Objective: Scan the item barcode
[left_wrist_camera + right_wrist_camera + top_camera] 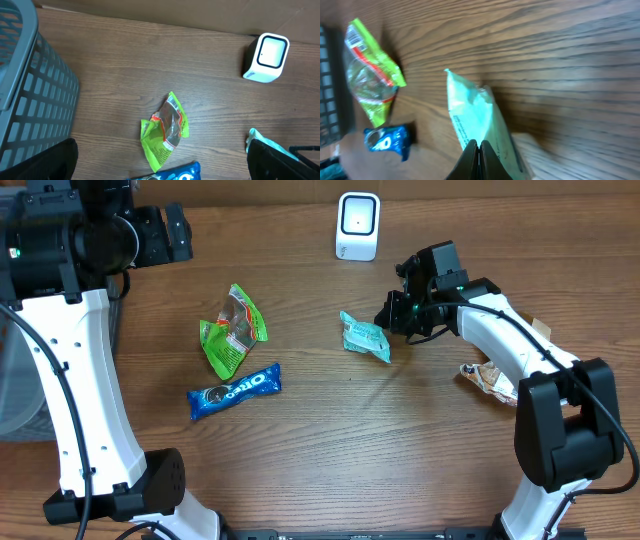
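- The right gripper [479, 146] is shut and empty, close to the pale teal crinkled plastic packet [365, 337]. The packet sits mid-table, right of centre. It still lies on the wood.
- The left gripper [178, 235] hangs at the far left corner with its jaws spread wide, grasping nothing.
- The white rounded box scanner [357, 225] stands at the back edge, beyond the packet and well apart from it.
- A pinch on a floppy edge will likely let the packet droop, so a slow lift and a steady carry towards the scanner's dark window seem wise.
- Small print shows on one face in the right wrist view, but no barcode can be made out. The wrist may need to roll until the right face meets the window.
- The path back to the scanner looks free. The crumpled lime-green wrapper [233, 330] and the blue Oreo biscuit pack [235, 390] lie well to the left, and a crumpled brown wrapper [488, 377] lies beside the right arm.
- The brown wood-grain table [330, 450] is smooth and flat.
- A grey slatted plastic basket [30, 90] stands at its left edge, and a plain tan board runs along the back.
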`<state>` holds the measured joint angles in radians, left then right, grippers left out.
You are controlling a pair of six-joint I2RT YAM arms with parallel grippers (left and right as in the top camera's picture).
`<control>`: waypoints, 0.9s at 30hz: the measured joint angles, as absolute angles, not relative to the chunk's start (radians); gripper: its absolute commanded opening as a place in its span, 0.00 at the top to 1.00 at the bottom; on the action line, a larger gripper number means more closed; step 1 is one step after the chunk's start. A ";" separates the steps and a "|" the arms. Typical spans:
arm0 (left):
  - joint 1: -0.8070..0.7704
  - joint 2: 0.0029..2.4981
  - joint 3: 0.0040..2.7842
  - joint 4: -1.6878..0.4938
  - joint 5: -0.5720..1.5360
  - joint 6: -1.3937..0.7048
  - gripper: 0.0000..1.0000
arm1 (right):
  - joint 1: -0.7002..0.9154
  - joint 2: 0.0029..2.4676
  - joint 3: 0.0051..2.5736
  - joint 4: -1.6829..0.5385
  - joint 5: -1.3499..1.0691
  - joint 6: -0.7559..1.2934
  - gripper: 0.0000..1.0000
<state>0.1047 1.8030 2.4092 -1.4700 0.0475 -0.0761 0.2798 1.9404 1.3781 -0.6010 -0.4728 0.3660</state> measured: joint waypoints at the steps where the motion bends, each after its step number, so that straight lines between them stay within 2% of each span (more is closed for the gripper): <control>1: 0.105 1.803 2.409 -1.470 0.047 -0.076 0.00 | 0.279 1.940 1.378 -0.604 -0.455 0.366 0.96; 3: 0.105 1.803 2.409 -1.470 0.047 -0.076 0.00 | 0.278 1.940 1.378 -0.614 -0.411 0.366 0.96; 4: 0.105 1.803 2.409 -1.470 0.047 -0.076 0.00 | 0.278 1.940 1.378 -0.626 -0.382 0.366 0.82; 5: 0.105 1.803 2.409 -1.470 0.047 -0.076 0.00 | 0.277 1.940 1.378 -0.631 -0.366 0.366 0.63; 6: 0.105 1.803 2.409 -1.470 0.047 -0.076 0.00 | 0.276 1.940 1.378 -0.638 -0.351 0.363 0.36; 7: 0.105 1.803 2.409 -1.470 0.047 -0.076 0.00 | 0.275 1.940 1.378 -0.655 -0.336 0.366 0.22; 8: 0.105 1.803 2.409 -1.470 0.047 -0.076 0.00 | 0.275 1.942 1.378 -0.667 -0.329 0.367 0.13; 9: 0.105 1.803 2.409 -1.470 0.047 -0.076 0.00 | 0.274 1.942 1.378 -0.674 -0.327 0.366 0.10; 13: 0.105 1.803 2.409 -1.470 0.047 -0.076 0.00 | 0.258 1.947 1.378 -0.704 -0.323 0.366 0.07; 17: 0.105 1.803 2.409 -1.470 0.047 -0.076 0.00 | 0.216 1.955 1.378 -0.711 -0.337 0.372 0.10; 25: 0.105 1.803 2.409 -1.470 0.047 -0.076 0.00 | 0.234 2.057 1.343 -0.599 -0.498 0.505 0.32; 27: 0.105 1.803 2.409 -1.470 0.047 -0.076 0.00 | 0.242 2.066 1.343 -0.595 -0.522 0.537 0.41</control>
